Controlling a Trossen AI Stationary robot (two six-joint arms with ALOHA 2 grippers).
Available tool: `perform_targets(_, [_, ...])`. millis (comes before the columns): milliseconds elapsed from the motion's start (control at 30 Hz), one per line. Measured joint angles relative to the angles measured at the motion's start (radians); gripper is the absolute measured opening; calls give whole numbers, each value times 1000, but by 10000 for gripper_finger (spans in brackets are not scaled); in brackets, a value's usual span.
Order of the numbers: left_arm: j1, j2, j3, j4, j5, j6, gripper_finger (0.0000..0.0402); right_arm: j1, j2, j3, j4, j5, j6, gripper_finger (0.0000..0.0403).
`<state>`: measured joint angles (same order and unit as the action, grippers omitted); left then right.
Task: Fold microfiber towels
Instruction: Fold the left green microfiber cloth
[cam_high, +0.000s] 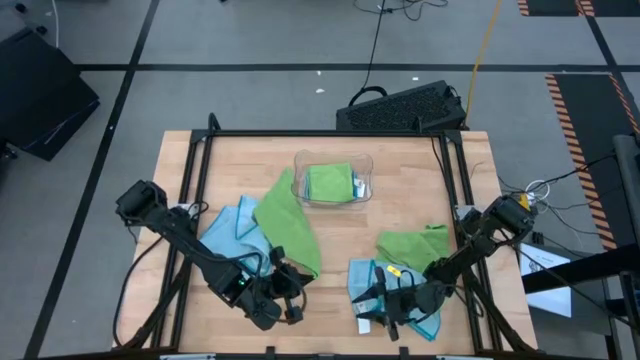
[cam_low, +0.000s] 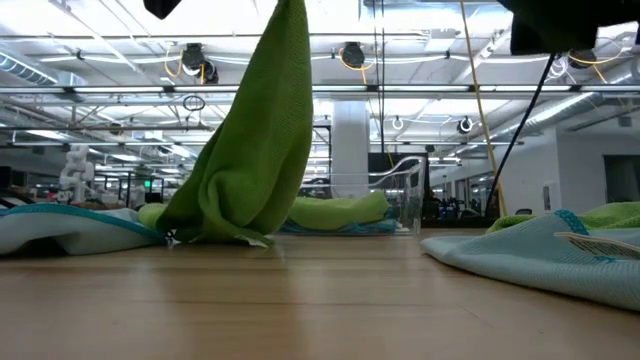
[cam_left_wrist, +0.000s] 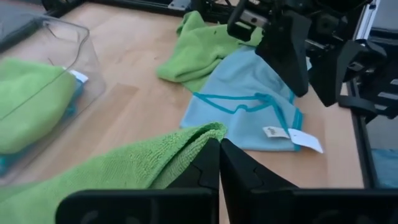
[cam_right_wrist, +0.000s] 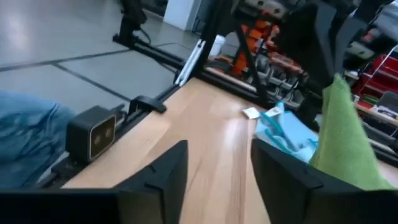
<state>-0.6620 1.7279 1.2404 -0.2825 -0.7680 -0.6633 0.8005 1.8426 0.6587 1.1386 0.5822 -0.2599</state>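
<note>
A lime green towel hangs from my left gripper, which is shut on it near the table's front edge; its lower end rests on the table beside a light blue towel. My right gripper stands open at the front right, just above a second light blue towel that lies flat, with nothing between its fingers. Another green towel lies crumpled behind that one. A folded green towel sits in the clear tray. My left gripper pinches a folded edge of the lime green towel between its two fingers, which slant down from the table's near side. The edge shows a fold of more than one layer. The towel hangs slack, draped from the fingers, with its lower end on the table.
The clear tray stands at the middle far side. A black frame runs around the tabletop. My two grippers are close together at the front edge, with bare wood between the towels.
</note>
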Motion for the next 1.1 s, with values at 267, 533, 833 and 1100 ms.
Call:
perform_targets(267, [12,0,0,8,1,-47,7,-1,-1,0,150,-7,72,229])
perform_targets(533, [40,44,-3,182,46,38,5,-67,-2,0,183,-24,203,243])
perform_targets(833, [58,74,-2,332,77,6,6,-12,-142,0,-207,-63,252,243])
perform_targets(1100, [82,82,-1,609,56,98,5,26,-355,0,-599,-62,269,242])
